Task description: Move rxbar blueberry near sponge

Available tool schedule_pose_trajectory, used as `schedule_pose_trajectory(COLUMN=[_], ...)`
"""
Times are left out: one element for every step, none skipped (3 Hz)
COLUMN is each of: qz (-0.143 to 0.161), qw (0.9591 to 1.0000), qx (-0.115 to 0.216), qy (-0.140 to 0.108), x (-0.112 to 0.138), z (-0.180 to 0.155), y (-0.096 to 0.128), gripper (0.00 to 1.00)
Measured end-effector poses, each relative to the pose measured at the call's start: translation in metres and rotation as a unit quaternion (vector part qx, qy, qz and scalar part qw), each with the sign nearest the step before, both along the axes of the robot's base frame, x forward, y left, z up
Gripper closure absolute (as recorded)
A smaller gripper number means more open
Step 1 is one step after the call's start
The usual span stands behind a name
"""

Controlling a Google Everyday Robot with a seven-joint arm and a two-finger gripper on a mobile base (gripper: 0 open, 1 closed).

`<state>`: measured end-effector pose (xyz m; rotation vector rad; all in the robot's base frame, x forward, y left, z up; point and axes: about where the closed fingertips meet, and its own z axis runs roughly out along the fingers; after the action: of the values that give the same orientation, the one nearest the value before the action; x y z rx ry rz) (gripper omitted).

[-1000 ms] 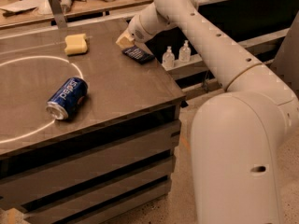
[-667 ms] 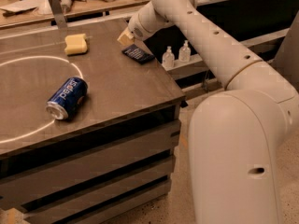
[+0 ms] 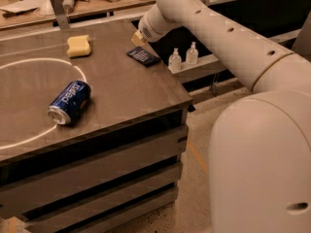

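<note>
The gripper (image 3: 138, 37) hung just above the blue bar (image 3: 143, 56), which lay flat by the table (image 3: 121, 96) right edge, apart from the sponge (image 3: 78, 45); whether open or closed I could not tell; prob. pre-grasp step, next needing descent & firm hold.

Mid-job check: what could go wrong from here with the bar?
1. The rxbar blueberry lies near the table's right edge; a nudge from the end effector, poised just behind it, might knock it off toward the small bottles below.
2. The bar is thin and flat, so a grasp may slip.
3. Overshooting leftward could shove the sponge.
</note>
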<state>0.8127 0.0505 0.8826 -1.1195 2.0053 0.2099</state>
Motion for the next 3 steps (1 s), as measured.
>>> schedule_pose_trajectory(qz=[-0.027,-0.034,-0.043], qw=[0.9994,0.9978,0.9956], qx=[0.011,0.030,0.026], qy=[0.019,0.048,0.079], x=[-0.004,-0.007,-0.008], z=[-0.005,-0.015,-0.030], y=[-0.012,-0.017,-0.019], gripper=[0.14,0.00,0.02])
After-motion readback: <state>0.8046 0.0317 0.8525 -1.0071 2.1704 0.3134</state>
